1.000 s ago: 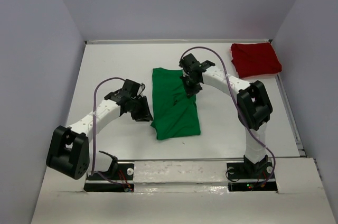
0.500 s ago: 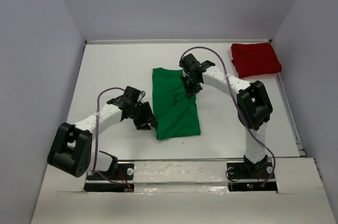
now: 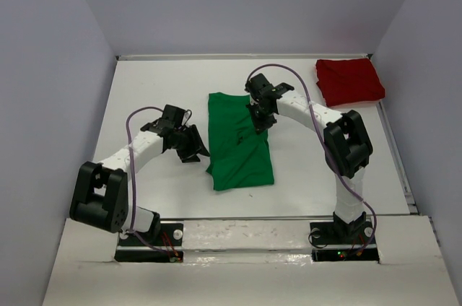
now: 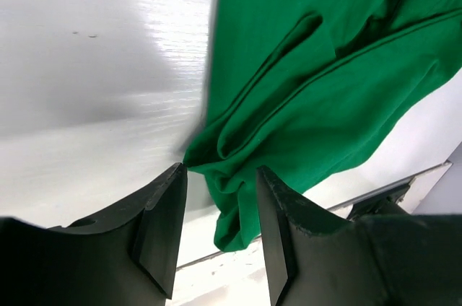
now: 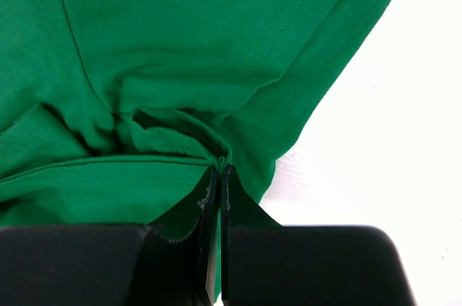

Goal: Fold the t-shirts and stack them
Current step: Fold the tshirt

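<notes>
The white surface (image 3: 159,89) carries a green t-shirt (image 3: 238,154), lying rumpled and partly folded around its middle. A dark red t-shirt (image 3: 349,81) lies folded flat on the same surface, well apart from the green t-shirt, beyond it and to its right, by the far corner.

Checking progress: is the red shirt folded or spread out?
Folded. The red shirt lies at the far right as a compact, roughly rectangular bundle with layered edges and no sleeves sticking out.
</notes>
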You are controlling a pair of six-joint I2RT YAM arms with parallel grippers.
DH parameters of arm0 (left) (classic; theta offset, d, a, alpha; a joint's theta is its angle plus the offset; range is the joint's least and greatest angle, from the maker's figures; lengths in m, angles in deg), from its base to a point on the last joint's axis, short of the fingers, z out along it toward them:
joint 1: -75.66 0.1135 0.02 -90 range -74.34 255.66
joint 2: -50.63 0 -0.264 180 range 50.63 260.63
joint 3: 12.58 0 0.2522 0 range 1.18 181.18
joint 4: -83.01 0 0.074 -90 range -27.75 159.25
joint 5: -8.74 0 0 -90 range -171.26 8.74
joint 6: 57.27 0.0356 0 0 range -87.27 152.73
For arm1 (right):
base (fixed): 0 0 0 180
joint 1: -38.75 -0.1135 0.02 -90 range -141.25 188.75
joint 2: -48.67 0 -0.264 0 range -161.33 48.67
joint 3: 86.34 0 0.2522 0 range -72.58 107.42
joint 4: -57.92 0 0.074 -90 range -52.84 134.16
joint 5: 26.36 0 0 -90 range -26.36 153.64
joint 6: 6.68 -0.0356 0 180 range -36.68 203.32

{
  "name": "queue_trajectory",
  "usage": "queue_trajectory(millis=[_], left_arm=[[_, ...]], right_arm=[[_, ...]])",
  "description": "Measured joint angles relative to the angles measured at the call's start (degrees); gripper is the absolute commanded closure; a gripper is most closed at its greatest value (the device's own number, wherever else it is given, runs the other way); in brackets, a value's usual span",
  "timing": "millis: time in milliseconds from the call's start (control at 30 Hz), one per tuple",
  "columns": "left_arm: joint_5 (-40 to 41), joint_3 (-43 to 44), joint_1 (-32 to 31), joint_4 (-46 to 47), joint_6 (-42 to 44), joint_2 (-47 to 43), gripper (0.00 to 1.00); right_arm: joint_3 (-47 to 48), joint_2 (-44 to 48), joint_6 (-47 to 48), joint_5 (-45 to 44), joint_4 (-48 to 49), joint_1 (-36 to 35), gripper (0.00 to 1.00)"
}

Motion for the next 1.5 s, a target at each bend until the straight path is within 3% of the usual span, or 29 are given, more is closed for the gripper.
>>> queue_trajectory(millis=[1000, 1400, 1500], left_arm=[[-4.09, -2.4, 1.38, 4.92, 1.38, 6.58, 0.5], [-6.51, -2.4, -3.21, 7.56, -0.15, 6.56, 0.51], [-6.78, -2.62, -4.7, 8.35, -0.81, 6.58, 0.58]], right_arm=[[-1.88, 0.22, 0.0, 0.02, 0.37, 0.0, 1.0], [-1.86, 0.22, -0.02, 0.02, 0.33, 0.0, 1.0], [-1.86, 0.22, -0.02, 0.02, 0.33, 0.0, 1.0]])
